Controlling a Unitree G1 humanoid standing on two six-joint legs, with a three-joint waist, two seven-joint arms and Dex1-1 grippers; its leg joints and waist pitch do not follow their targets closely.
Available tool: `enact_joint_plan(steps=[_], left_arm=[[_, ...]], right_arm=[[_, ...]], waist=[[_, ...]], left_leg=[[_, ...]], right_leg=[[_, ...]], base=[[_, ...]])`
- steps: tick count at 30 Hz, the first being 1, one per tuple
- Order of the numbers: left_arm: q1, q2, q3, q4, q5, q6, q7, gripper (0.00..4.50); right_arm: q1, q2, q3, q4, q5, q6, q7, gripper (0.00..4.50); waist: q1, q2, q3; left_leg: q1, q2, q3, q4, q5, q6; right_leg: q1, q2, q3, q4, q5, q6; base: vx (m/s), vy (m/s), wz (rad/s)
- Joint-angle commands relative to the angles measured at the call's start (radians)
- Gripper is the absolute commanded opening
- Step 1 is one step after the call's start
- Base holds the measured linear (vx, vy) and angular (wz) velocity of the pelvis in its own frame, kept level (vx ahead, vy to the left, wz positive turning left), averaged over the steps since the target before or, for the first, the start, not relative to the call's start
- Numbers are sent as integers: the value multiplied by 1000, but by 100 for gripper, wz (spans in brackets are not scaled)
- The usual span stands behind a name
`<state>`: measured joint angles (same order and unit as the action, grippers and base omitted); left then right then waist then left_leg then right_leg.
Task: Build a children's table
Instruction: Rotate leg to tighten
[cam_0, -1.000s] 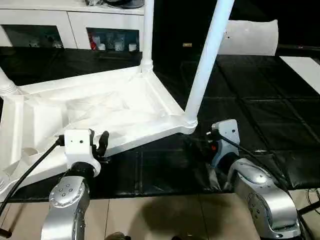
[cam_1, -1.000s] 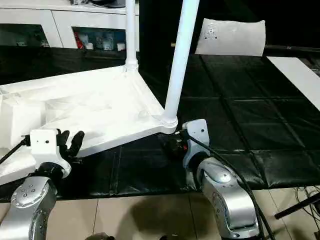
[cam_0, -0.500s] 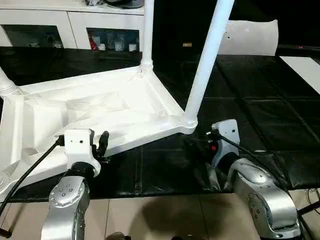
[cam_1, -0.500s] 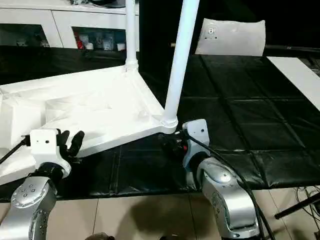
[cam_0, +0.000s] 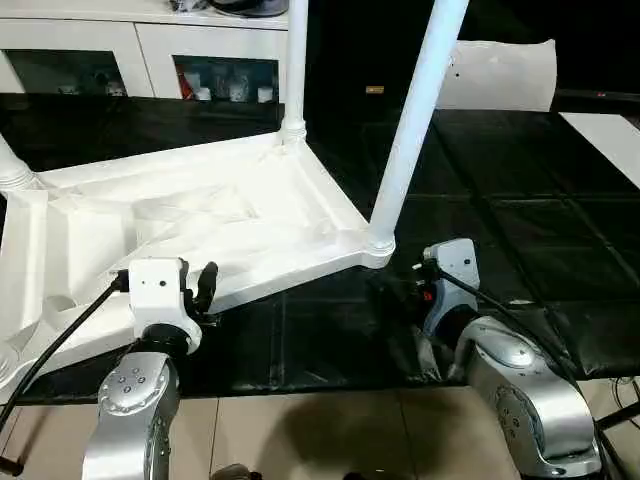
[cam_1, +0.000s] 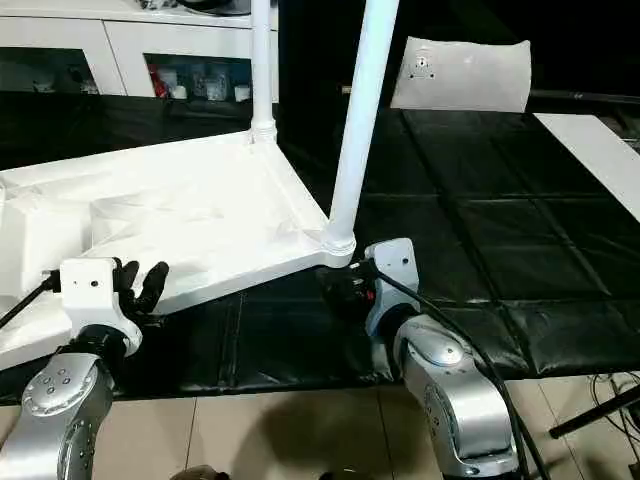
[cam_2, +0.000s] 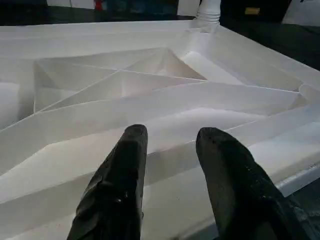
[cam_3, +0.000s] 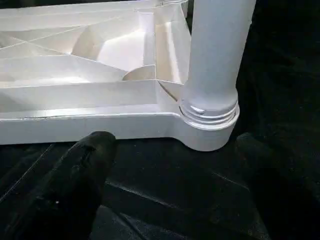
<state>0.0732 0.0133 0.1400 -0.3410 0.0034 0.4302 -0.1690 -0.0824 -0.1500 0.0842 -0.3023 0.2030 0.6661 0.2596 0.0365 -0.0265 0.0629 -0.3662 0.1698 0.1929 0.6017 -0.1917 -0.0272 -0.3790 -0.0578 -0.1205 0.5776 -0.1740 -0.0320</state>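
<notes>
The children's table lies upside down on the black mat, its white ribbed top (cam_0: 230, 220) resting on it at the near right corner. Two long white legs (cam_0: 415, 110) (cam_0: 296, 70) stand in the right-hand corner sockets, and a third leg's base (cam_0: 12, 172) shows at the far left. My left gripper (cam_0: 205, 284) sits at the top's near rim, fingers (cam_2: 131, 150) apart with nothing between them. My right gripper (cam_1: 345, 290) hovers low over the mat just in front of the near right corner socket (cam_3: 207, 127), jaws wide open, touching nothing.
A white glass-door cabinet (cam_0: 140, 50) runs along the back. A flat white sheet with a round fitting (cam_0: 500, 75) leans at the back right, and a white board (cam_0: 610, 135) lies at the right edge. The black mat (cam_0: 500, 200) ends at the tiled floor (cam_0: 320, 430) by me.
</notes>
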Motion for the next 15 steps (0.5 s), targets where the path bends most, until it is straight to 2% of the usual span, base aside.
enact_joint_plan(steps=[1,15], left_arm=[[3,-2,-11,-15,7,6,4,185],[3,-2,-11,-15,7,6,4,185]], right_arm=[[-7,-5,-13,0,5,10,-3,419],[-7,-5,-13,0,5,10,-3,419]], waist=[[2,7,-57],[3,7,-58]], left_leg=[[16,77,-48,-77,-272,2],[16,76,-47,-77,-268,4]], right_leg=[[31,-104,75,-89,-365,-52],[32,-104,76,-88,-360,-55]], base=[[0,0,0],[0,0,0]])
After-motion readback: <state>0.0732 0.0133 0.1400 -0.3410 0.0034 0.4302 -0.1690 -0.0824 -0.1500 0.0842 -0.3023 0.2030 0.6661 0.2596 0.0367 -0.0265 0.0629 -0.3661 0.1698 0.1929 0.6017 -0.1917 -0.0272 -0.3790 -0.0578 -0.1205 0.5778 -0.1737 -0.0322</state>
